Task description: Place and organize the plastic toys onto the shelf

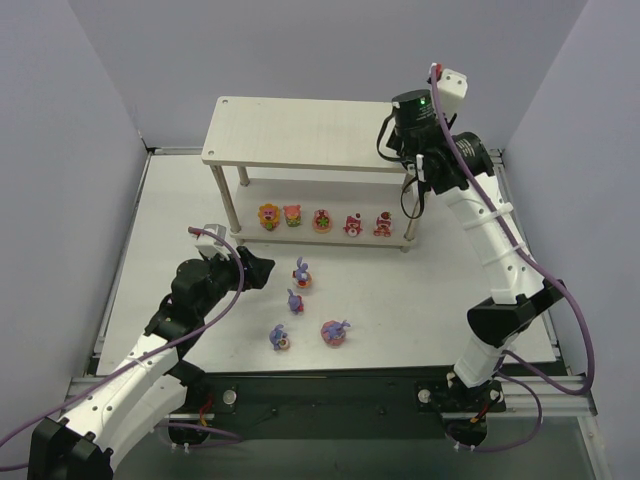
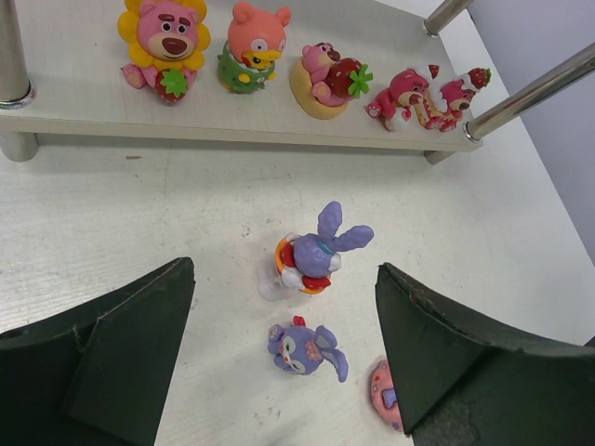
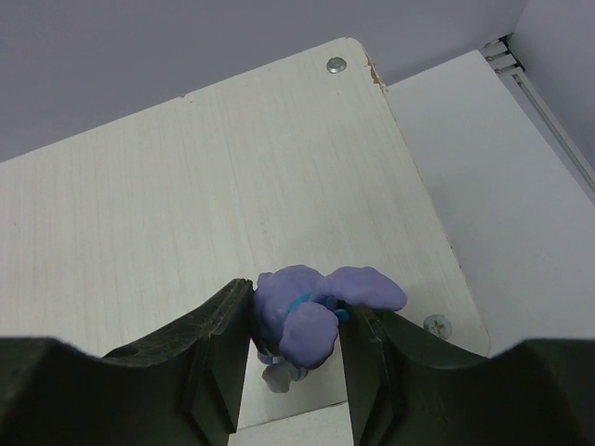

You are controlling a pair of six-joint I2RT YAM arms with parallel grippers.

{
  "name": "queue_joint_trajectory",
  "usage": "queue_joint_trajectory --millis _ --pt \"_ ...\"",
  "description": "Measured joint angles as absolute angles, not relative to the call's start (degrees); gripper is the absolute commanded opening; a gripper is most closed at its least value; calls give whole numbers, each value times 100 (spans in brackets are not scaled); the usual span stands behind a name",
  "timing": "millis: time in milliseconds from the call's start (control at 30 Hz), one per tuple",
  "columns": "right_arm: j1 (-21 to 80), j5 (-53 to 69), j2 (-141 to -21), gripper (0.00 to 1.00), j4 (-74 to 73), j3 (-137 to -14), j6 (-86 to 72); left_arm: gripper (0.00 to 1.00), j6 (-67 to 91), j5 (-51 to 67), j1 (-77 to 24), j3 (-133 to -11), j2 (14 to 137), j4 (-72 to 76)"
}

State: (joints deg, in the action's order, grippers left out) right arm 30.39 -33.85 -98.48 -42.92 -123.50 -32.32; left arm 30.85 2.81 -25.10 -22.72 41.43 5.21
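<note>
The shelf stands at the back of the white table. Several red, pink and yellow plastic toys line its lower tier. My right gripper is shut on a purple bunny just above the top board, near its right front corner. On the table in front of the shelf are more bunnies: an upright one in an orange ring, one lying on its side, and two nearer ones. My left gripper is open over the first two, touching neither.
Metal shelf legs stand either side of the toy row. A pink toy base shows beside my left gripper's right finger. Grey walls close in the table on three sides.
</note>
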Motion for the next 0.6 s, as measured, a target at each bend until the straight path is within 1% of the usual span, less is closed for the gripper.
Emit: queue_joint_trajectory --millis 267,600 --pt "3039 -3341 -9942 46 -4405 -12398 -3094 89 3085 276 -2510 -2272 4132 521" --pt "3041 -3339 -9996 46 -4403 -12420 -2993 89 3085 257 -2510 -2272 4132 521"
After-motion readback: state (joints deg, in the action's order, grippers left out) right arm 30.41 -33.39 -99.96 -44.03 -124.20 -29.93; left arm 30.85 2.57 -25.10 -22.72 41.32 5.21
